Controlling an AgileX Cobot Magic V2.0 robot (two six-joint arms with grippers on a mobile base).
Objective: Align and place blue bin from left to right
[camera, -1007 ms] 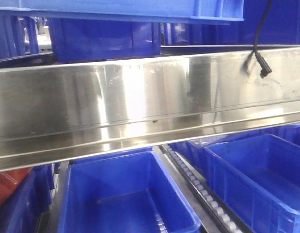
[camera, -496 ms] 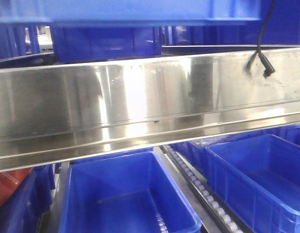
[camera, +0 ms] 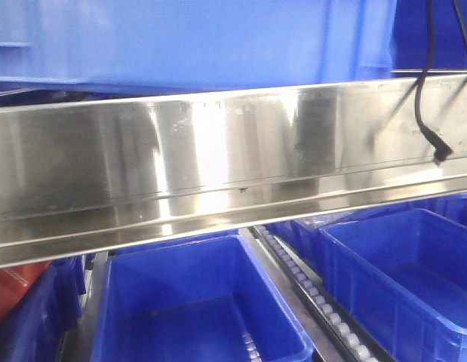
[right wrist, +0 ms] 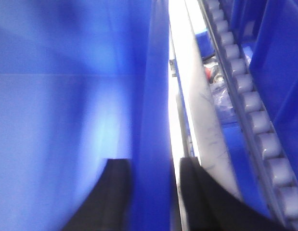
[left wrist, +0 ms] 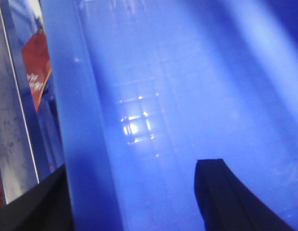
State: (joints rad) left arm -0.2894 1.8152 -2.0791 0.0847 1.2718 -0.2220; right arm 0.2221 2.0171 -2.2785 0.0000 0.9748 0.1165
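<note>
left gripper: fingers straddling the blue bin wall, open
right gripper: also straddling, pinching rim
tip: keep both level, lower evenly

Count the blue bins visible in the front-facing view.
3 clearly: the blue bin up top above the steel rail, one below at centre, one at lower right. Blue fragments at the far left and behind may be more.

Left black two-fingered gripper astride a wall at 6 o'clock, jaws spread wide, right black two-fingered gripper likewise, jaws closed tight against it
</note>
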